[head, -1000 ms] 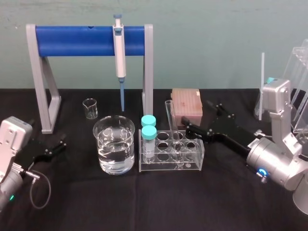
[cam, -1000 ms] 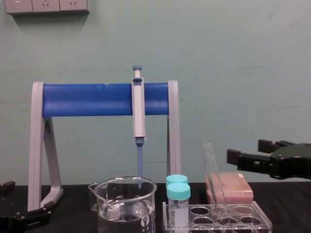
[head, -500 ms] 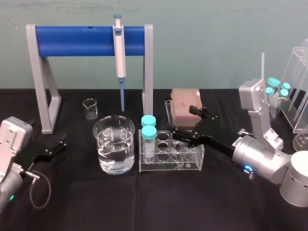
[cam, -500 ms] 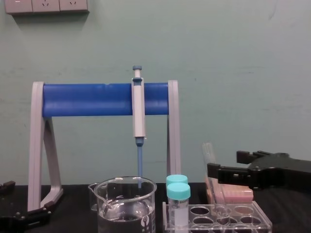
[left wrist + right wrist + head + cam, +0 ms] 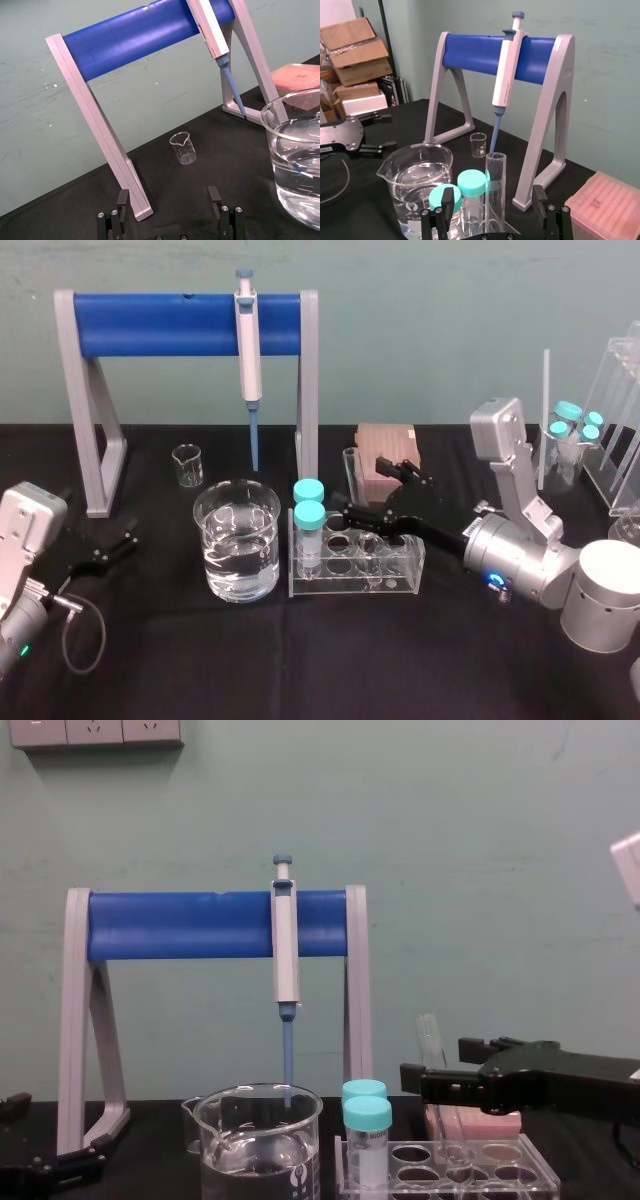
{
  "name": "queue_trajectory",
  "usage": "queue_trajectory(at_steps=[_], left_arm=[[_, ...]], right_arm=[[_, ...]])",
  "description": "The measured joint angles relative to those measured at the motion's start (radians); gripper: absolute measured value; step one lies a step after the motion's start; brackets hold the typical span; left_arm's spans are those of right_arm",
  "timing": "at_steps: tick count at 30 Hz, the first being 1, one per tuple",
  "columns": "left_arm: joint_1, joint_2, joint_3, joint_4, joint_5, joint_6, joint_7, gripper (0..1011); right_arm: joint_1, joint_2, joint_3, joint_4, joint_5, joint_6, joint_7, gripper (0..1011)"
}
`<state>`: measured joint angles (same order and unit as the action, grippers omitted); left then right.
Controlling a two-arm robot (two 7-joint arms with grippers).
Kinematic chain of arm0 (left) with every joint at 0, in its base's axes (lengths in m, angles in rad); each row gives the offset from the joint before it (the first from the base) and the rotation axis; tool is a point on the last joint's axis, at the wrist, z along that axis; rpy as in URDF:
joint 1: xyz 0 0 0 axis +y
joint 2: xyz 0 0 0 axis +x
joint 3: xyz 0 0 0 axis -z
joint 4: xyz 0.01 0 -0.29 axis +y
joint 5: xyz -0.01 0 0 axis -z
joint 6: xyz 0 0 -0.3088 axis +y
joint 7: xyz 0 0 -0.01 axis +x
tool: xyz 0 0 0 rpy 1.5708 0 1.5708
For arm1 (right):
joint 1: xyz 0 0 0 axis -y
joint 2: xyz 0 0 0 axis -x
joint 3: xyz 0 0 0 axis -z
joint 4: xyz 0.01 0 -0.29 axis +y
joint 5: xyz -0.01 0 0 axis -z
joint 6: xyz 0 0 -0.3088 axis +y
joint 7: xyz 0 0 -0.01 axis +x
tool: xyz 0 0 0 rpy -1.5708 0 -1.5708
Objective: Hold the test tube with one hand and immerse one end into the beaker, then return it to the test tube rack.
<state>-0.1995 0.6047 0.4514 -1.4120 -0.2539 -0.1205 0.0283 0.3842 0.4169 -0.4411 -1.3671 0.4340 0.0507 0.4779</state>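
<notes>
In the test tube rack [image 5: 356, 574], test tube [image 5: 354, 478] was flanked, untouched, by wide-spread fingers of right gripper [image 5: 369, 493], left gripper [image 5: 167, 200] was parked, fingers apart.

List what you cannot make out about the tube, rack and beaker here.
- Bottom end of the tube: head view, the open right claw crosses it; its hole in the rack is unclear.
- Rack base: chest view, below the bottom edge.
- Markings on the beaker: right wrist view, too small to read.
- Base of the parked left claw: left wrist view, below the edge.
</notes>
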Motion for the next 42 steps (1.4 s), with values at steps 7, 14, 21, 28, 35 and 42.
queue_trajectory(at_steps=[7,14,21,28,35,42], left_arm=[[0.000,0.000,0.000,0.000,0.000,0.000,0.000,1000],[0.000,0.000,0.000,0.000,0.000,0.000,0.000,1000],[0.000,0.000,0.000,0.000,0.000,0.000,0.000,1000],[0.000,0.000,0.000,0.000,0.000,0.000,0.000,1000],[0.000,0.000,0.000,0.000,0.000,0.000,0.000,1000],[0.000,0.000,0.000,0.000,0.000,0.000,0.000,1000]], right_arm=[[0.017,-0.014,-0.003,0.032,-0.012,0.005,0.008,1003],[0.026,-0.024,-0.004,0.047,-0.019,0.005,0.016,1003],[0.030,-0.027,-0.007,0.050,-0.033,0.003,0.017,1003],[0.029,-0.025,-0.008,0.048,-0.040,-0.001,0.015,1003],[0.029,-0.025,-0.008,0.048,-0.037,-0.001,0.014,953],[0.029,-0.025,-0.007,0.048,-0.035,-0.001,0.014,778]])
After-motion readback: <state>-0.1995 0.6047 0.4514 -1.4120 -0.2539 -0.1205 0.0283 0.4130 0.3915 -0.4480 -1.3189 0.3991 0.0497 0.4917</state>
